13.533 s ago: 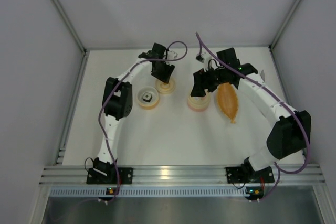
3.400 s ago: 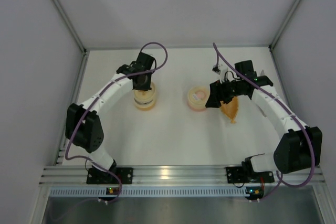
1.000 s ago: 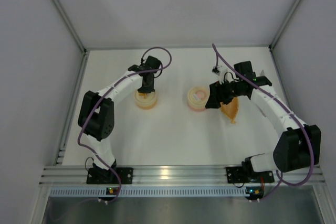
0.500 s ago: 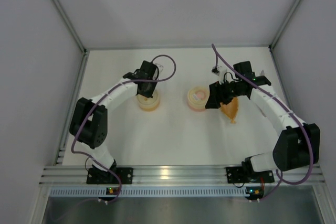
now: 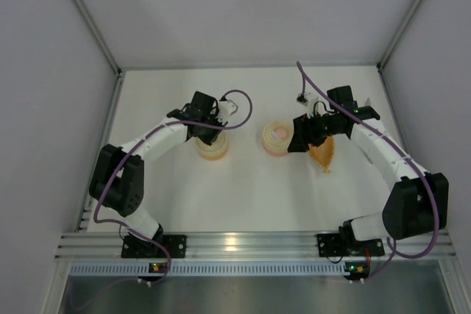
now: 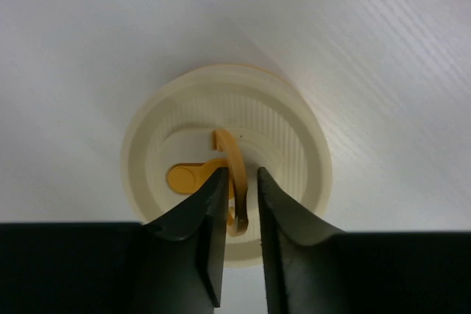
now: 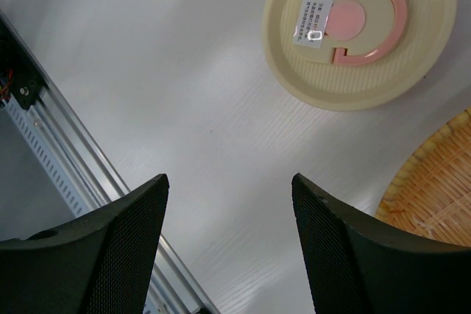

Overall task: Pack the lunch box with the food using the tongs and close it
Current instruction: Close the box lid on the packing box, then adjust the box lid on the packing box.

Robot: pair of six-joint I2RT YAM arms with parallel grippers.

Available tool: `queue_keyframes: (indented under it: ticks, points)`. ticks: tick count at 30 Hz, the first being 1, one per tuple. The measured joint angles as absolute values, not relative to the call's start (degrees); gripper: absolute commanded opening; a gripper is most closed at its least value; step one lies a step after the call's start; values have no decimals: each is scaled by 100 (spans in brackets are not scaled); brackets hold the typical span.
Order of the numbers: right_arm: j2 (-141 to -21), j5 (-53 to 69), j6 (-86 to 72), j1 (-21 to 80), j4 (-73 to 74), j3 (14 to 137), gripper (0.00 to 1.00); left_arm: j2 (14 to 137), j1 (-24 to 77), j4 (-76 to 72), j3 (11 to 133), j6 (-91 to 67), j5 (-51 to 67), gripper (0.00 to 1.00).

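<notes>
The lunch box (image 5: 275, 137) stands mid-table with its cream lid on; the lid's pink mark (image 7: 364, 20) faces up. The orange woven basket (image 5: 322, 154) lies just right of it, and its edge (image 7: 434, 200) shows in the right wrist view. My right gripper (image 5: 299, 137) (image 7: 227, 182) hangs open and empty over bare table between the box and the basket. My left gripper (image 5: 209, 131) (image 6: 241, 174) is straight above a second cream container (image 5: 212, 148). Its jaws stand a narrow gap apart around the raised yellow handle loop (image 6: 234, 163), with a slit on the right side. The tongs are out of view.
The second container's ribbed lid (image 6: 291, 137) has a yellow tab. White walls with metal posts close in the table on three sides. An aluminium rail (image 5: 243, 244) runs along the near edge, also seen in the right wrist view (image 7: 59, 145).
The left wrist has turned and shifted a little over the yellow-handled container, and its jaws have narrowed around the handle loop. The right arm has moved to the right and a little lower.
</notes>
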State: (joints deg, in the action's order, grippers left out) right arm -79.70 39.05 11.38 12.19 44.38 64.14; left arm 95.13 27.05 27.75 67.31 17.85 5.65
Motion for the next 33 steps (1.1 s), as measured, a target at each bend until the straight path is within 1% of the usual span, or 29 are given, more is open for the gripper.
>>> queue_keyframes:
  ticks: [2,4,7,13,18,19,21,23,24,26,27,33]
  points:
    - [-7970,3905,1138,1219,4438,6414,67,9507,2703,2781,6733,1881,768,49]
    - [-7970,3905,1140,1219,4438,6414,68,9509,2724,2860,6716,1955,985,62]
    - [-7970,3903,1140,1219,4438,6414,68,9461,2729,2991,6722,2056,1203,69]
    - [-7970,3905,1138,1219,4438,6414,68,9223,2740,3656,6722,2137,1752,69]
    - [-7970,3905,1138,1219,4438,6414,68,8702,2744,4099,6735,2088,2045,69]
    - [-7970,3905,1138,1219,4438,6414,68,8589,2744,4134,6755,2064,2051,68]
    - [-7970,3905,1138,1219,4438,6414,68,8429,2744,4180,6842,1984,2034,62]
    - [-7970,3905,1135,1219,4438,6414,68,8344,2724,4174,6947,1883,1988,52]
    - [-7970,3905,1135,1219,4438,6414,68,8313,2707,4158,6980,1820,1953,33]
    - [-7970,3905,1135,1219,4438,6414,68,8298,2672,4152,7028,1684,1887,13]
    - [-7970,3905,1135,1219,4438,6414,68,8305,2665,4154,7041,1621,1848,0]
    - [-7968,3905,1133,1219,4438,6414,68,8733,2639,4150,7194,1337,1756,0]
